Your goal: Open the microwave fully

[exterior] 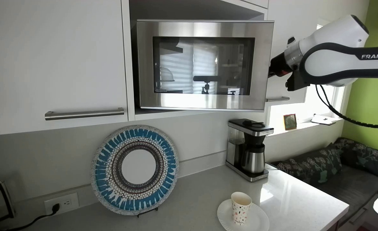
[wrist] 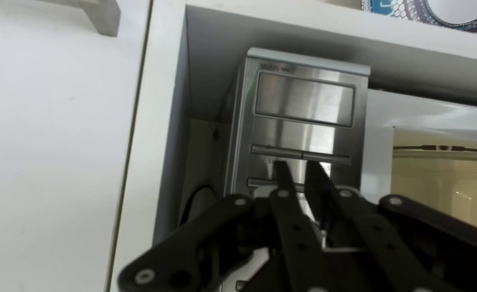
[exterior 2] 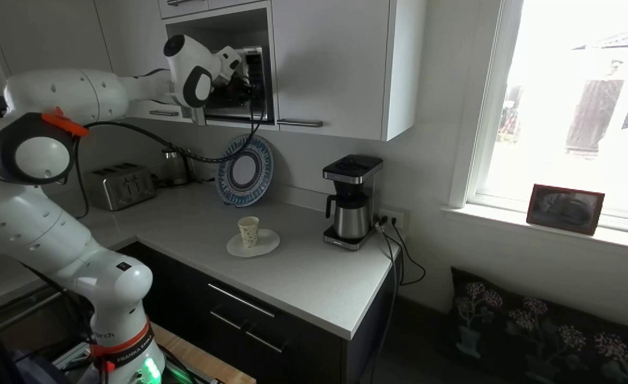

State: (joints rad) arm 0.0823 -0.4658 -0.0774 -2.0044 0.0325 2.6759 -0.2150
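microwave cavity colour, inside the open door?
The microwave cavity is pale yellowish beige; best seen in the wrist view.

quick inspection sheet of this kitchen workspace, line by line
Surface: pale countertop, clutter standing on it
Job's things: microwave, door partly open, interior showing in the wrist view
Clutter: coffee maker, cup on white plate, blue-patterned disc, toaster
Gripper: slightly open before the button panel; contact unclear, no held item seen
Cables: black arm cable hanging in a curve; two plugs beside the coffee maker
Surroundings: bright window, picture frame, patterned cushion
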